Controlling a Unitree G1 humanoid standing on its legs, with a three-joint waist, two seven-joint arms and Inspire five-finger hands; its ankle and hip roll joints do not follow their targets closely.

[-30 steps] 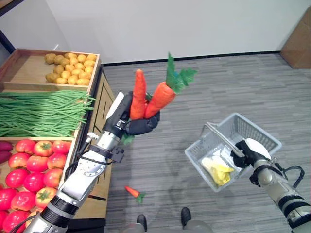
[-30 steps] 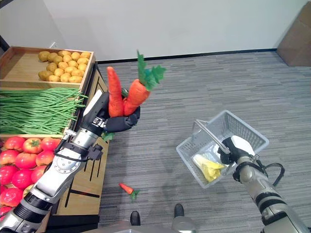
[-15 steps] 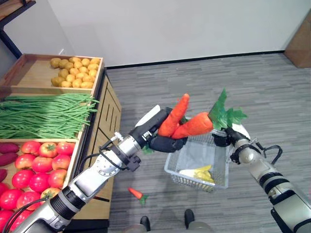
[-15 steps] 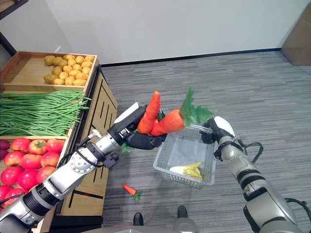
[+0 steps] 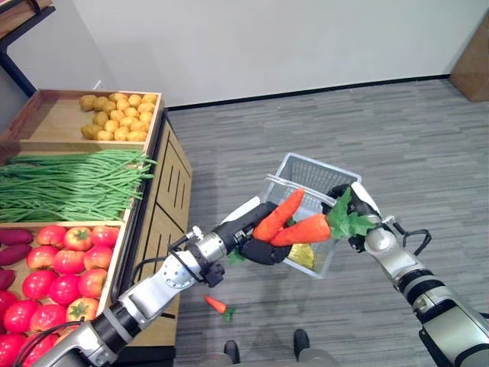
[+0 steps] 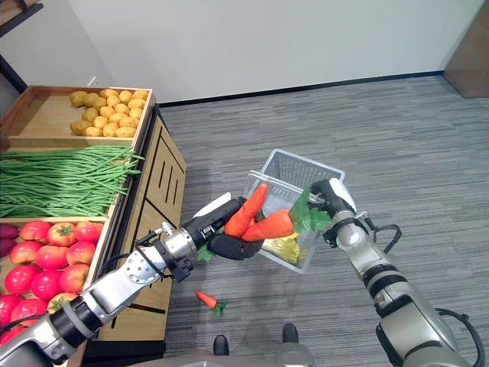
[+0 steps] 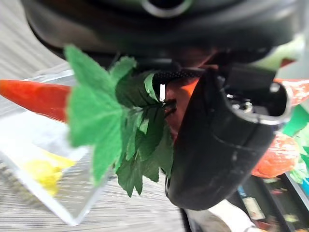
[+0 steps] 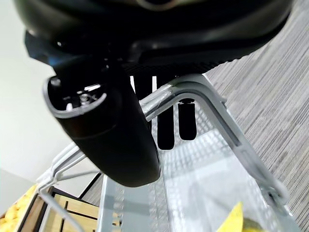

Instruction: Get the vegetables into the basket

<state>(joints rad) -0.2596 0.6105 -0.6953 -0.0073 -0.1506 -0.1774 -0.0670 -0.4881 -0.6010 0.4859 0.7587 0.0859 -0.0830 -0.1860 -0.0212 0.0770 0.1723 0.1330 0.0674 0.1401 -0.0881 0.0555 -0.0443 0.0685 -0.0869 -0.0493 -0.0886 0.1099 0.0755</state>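
Left hand curled round two plush carrots, right hand gripping grey plastic basket handle.

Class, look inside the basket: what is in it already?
A yellow vegetable lies at the bottom of the basket. The carrots in the left hand cover part of the inside, so anything else there is hidden.

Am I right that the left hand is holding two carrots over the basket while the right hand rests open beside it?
Not quite: the right hand is curled round the basket's handle, as the right wrist view shows. The left hand does hold two carrots at the basket.
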